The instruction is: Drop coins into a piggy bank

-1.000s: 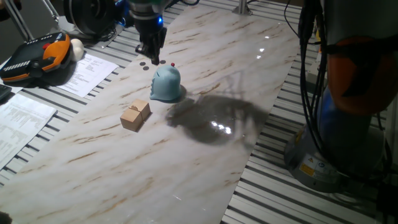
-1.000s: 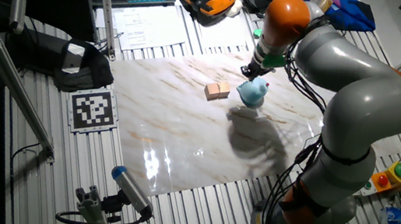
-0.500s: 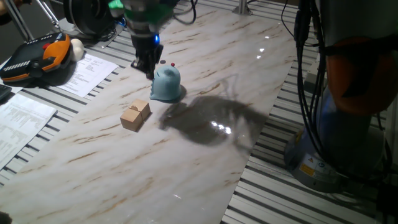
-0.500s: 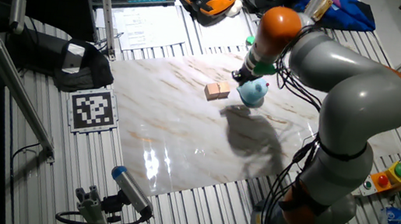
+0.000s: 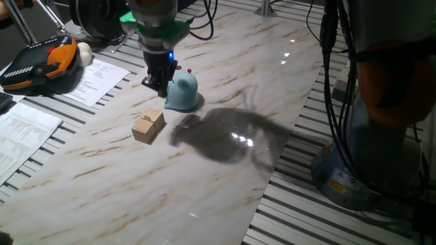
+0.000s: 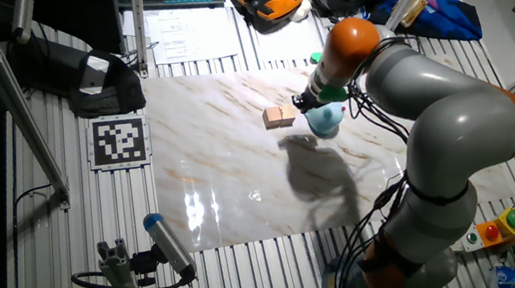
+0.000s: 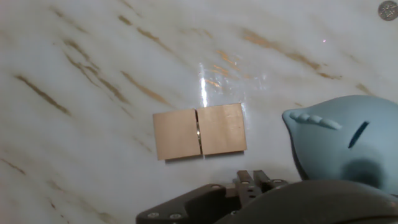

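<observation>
The light blue piggy bank [image 5: 182, 91] stands on the marble tabletop, and also shows in the other fixed view [image 6: 324, 120]. In the hand view the piggy bank [image 7: 339, 140] is at the right, its slot facing up. My gripper [image 5: 157, 83] hangs just left of the bank and above the table. In the hand view the gripper [image 7: 252, 179] has its fingertips close together, and no coin shows between them. A small reddish knob sits on the bank. In the hand view a coin shows at the top right corner.
Two tan wooden cubes [image 5: 148, 126] sit side by side left of the bank, and in the hand view the cubes [image 7: 199, 132] lie right ahead of the fingers. An orange and black pendant [image 5: 41, 61] and papers [image 5: 95, 78] lie off the tabletop's left edge.
My gripper has moved from the coins behind the bank toward the front, to the bank's left side. The bank and the cubes have not moved.
</observation>
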`<state>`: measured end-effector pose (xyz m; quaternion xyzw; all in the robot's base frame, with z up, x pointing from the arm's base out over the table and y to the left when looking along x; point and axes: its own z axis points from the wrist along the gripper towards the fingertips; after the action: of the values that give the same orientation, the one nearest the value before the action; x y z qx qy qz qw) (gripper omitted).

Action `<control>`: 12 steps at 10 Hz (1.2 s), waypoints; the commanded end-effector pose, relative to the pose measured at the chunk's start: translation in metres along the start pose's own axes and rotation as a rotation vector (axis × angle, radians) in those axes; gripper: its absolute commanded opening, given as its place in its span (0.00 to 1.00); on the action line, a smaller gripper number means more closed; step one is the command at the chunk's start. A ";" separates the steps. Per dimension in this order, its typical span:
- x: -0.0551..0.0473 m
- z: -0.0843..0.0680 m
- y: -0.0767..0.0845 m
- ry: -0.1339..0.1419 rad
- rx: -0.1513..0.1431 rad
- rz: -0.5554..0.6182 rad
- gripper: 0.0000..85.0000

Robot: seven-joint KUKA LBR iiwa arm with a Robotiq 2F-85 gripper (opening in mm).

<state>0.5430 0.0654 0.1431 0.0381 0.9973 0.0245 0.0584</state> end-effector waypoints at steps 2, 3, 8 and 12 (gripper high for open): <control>0.001 0.004 0.007 -0.009 0.001 0.008 0.20; 0.000 0.007 0.013 -0.009 0.001 0.010 0.20; -0.003 0.017 0.027 -0.024 -0.003 -0.070 0.40; -0.007 0.029 0.035 -0.027 -0.017 -0.101 0.40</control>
<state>0.5561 0.1006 0.1165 -0.0133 0.9967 0.0295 0.0741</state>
